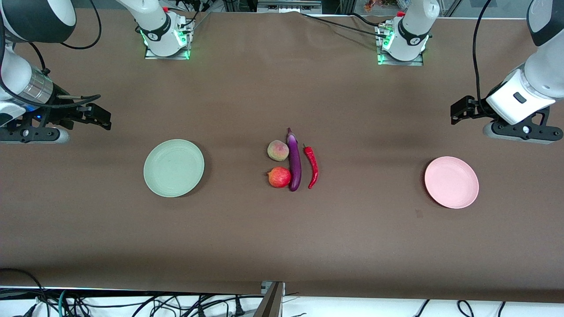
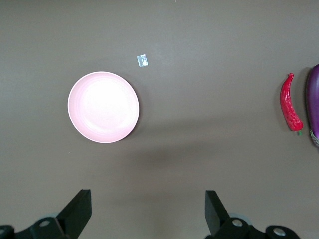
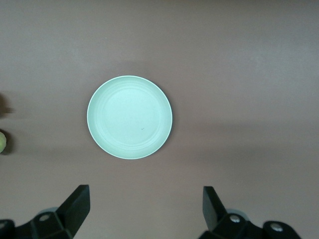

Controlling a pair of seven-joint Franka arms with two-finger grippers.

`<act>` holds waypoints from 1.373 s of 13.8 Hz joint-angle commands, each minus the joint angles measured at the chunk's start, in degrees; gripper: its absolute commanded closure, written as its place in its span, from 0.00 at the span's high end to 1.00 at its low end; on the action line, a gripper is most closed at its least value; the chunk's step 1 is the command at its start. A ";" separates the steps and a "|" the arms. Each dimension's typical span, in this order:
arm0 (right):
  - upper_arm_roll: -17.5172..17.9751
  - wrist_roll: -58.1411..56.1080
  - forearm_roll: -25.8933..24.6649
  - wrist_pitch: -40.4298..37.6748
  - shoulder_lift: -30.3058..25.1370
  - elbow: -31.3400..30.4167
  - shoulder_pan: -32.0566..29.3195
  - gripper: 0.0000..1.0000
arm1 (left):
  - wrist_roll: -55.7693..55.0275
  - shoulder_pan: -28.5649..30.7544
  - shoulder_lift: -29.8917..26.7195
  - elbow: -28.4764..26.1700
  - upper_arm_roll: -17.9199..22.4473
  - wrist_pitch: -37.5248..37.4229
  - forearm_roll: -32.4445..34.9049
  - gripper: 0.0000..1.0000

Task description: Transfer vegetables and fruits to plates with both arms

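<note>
At the table's middle lie a peach (image 1: pixel 278 150), a round red fruit (image 1: pixel 279 177), a long purple eggplant (image 1: pixel 294 160) and a red chili (image 1: pixel 312 166), close together. The pale green plate (image 1: pixel 173 167) sits toward the right arm's end and the pink plate (image 1: pixel 451 182) toward the left arm's end; both hold nothing. My right gripper (image 1: pixel 103 118) hovers open over bare cloth near the green plate (image 3: pixel 129 117). My left gripper (image 1: pixel 458 112) hovers open over bare cloth near the pink plate (image 2: pixel 103 107). The left wrist view also catches the chili (image 2: pixel 290 103) and the eggplant's edge (image 2: pixel 314 102).
Brown cloth covers the whole table. A small pale scrap (image 2: pixel 142 60) lies on the cloth beside the pink plate. The two arm bases (image 1: pixel 165 33) (image 1: pixel 403 42) stand along the table's edge farthest from the front camera. Cables hang below the nearest edge.
</note>
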 commanded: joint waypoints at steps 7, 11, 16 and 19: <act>0.10 0.18 -0.81 -0.36 0.27 1.17 0.22 1.00 | -0.08 0.35 0.65 1.25 -0.09 -1.48 0.24 1.00; 0.19 0.18 -0.82 -0.36 0.27 1.17 0.22 1.00 | -0.08 -0.26 0.82 1.34 -0.18 -8.76 -0.29 1.00; 0.19 0.27 -0.73 -0.36 0.36 1.17 0.31 1.00 | -3.23 -6.23 7.14 1.07 -1.15 -11.96 -3.96 1.00; 0.19 0.27 -0.73 -0.27 0.27 1.17 0.22 1.00 | -13.14 -11.58 12.84 0.81 -1.15 -2.67 -7.32 1.00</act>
